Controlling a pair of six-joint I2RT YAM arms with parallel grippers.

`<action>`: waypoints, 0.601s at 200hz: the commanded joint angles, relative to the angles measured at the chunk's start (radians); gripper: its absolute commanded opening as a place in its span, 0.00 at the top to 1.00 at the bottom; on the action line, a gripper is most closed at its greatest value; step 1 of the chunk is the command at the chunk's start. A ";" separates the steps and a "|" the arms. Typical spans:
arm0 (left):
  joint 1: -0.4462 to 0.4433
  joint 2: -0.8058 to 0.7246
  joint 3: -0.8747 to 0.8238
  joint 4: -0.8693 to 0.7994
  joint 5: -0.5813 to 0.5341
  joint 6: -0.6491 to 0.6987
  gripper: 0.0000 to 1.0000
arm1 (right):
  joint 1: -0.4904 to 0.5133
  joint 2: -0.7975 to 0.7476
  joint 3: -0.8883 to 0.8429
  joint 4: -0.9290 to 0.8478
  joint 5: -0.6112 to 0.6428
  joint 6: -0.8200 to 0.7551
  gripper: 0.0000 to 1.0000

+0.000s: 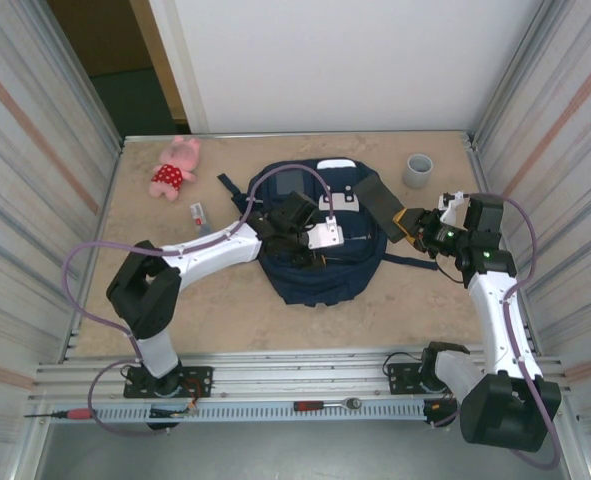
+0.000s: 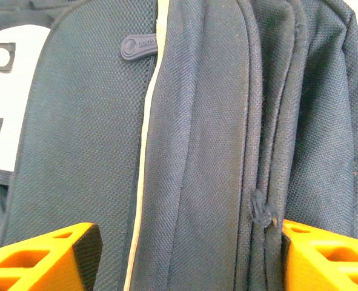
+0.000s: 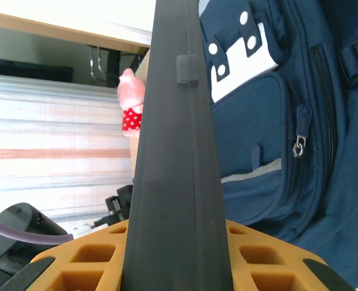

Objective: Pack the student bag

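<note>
The student bag (image 1: 320, 278), a navy backpack with a white patch, lies flat in the middle of the table. My left gripper (image 1: 300, 243) hangs low over its top face. In the left wrist view that gripper (image 2: 188, 242) is open, its orange fingers (image 2: 42, 257) wide apart with bag fabric (image 2: 209, 121) beneath and a zipper cord (image 2: 261, 210) by the right finger. My right gripper (image 1: 408, 225) is at the bag's right side, shut on a flat black case (image 1: 375, 195) that points toward the bag. Seen from the right wrist, the case (image 3: 175, 151) stands between the fingers, the bag (image 3: 257, 121) behind it.
A pink plush toy in a red dotted dress (image 1: 175, 166) lies at the back left, and it also appears in the right wrist view (image 3: 132, 100). A small white and red item (image 1: 199, 213) sits near it. A grey cup (image 1: 418, 170) stands at the back right. Corrugated walls close both sides.
</note>
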 commanded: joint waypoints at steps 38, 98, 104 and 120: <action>0.020 -0.009 0.061 0.045 -0.052 -0.041 0.20 | -0.003 -0.023 -0.016 0.023 -0.009 0.004 0.82; 0.038 -0.018 0.064 0.090 -0.019 -0.060 0.33 | -0.003 -0.037 -0.029 0.029 -0.008 0.017 0.82; 0.038 -0.013 0.068 0.089 -0.028 -0.057 0.37 | -0.003 -0.039 -0.029 0.028 -0.007 0.017 0.82; 0.038 -0.006 0.074 0.091 -0.037 -0.048 0.39 | -0.003 -0.042 -0.029 0.029 -0.006 0.018 0.82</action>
